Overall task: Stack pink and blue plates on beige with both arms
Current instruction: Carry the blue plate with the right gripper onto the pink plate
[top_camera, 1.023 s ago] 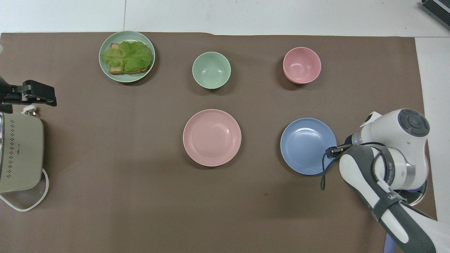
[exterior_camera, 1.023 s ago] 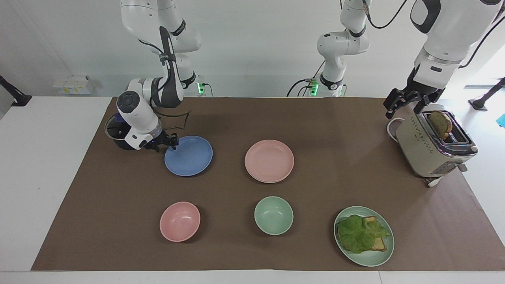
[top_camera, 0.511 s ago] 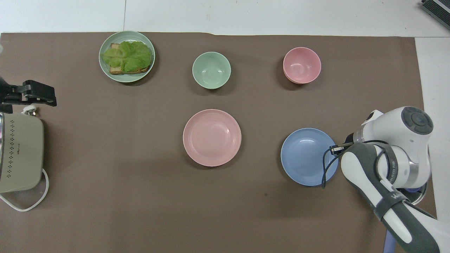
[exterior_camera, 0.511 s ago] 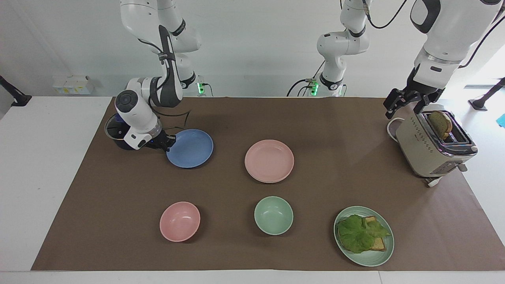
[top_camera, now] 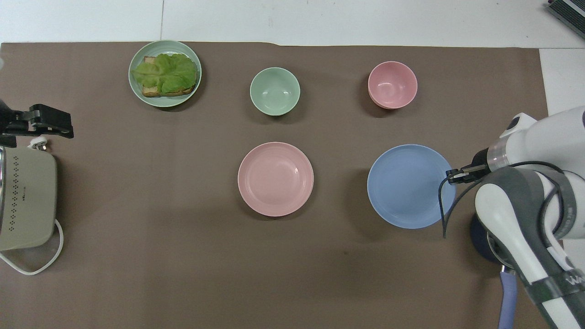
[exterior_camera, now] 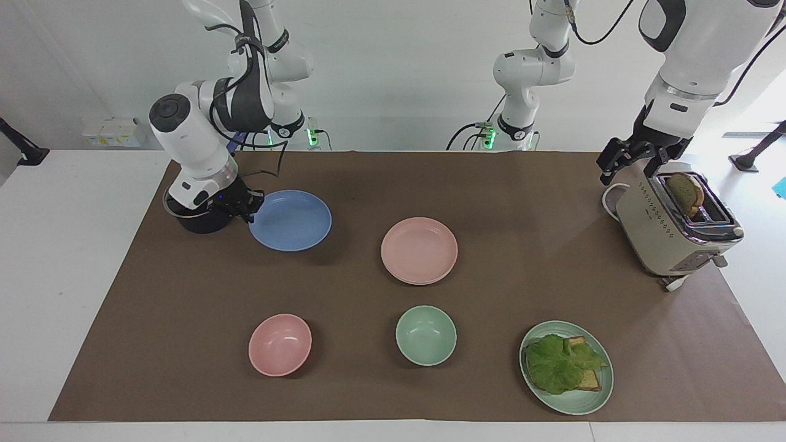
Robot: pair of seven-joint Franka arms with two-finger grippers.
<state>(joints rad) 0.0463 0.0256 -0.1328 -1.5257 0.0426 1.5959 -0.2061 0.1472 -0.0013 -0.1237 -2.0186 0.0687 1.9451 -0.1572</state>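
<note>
Brown mat (exterior_camera: 491, 184) covers white table (exterior_camera: 73, 245), pale wall (exterior_camera: 399, 61) above

White wall (exterior_camera: 399, 73), white table (exterior_camera: 73, 245), brown mat (exterior_camera: 491, 184), bright even light

**A robot lab dressed up as a kitchen**

Two white robot arms (exterior_camera: 209, 123) are bolted at a white bench (exterior_camera: 73, 245) under bare walls, cables trailing. A brown mat (exterior_camera: 491, 184), a toaster (exterior_camera: 672, 227) and plastic bowls (exterior_camera: 280, 344) play kitchen.
</note>
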